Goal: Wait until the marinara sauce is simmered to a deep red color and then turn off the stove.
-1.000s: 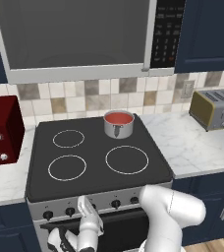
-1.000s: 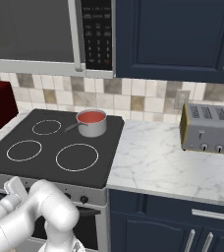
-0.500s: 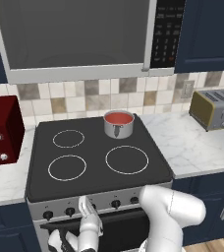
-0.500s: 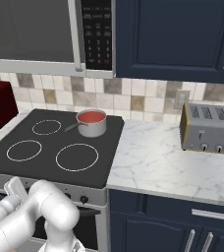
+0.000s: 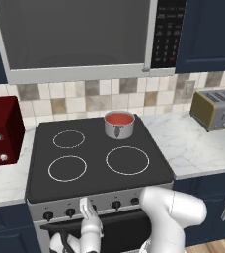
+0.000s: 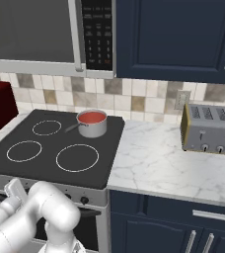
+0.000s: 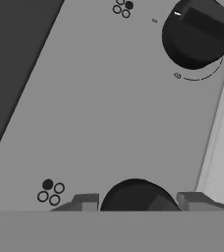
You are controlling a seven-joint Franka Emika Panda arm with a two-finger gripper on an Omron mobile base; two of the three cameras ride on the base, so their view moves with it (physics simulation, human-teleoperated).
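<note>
Marinara sauce (image 5: 119, 118) orange-red; end effector (image 7: 136, 203) narrow around stove (image 5: 97, 158) knob (image 7: 133, 197); no legible writing.

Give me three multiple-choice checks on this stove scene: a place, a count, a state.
1. Where on the black flat cooktop is the shiny steel saucepan of red sauce? A front left; B rear right; C front right.
2. How many white burner rings lie bare? A one; B three; C four.
3. The gripper is: A closed on a black round knob; B wide open in air; C holding the saucepan.

Answers:
1. B, the pan sits at back right.
2. B, three rings are uncovered.
3. A, the hand view shows the tips against the knob.
</note>
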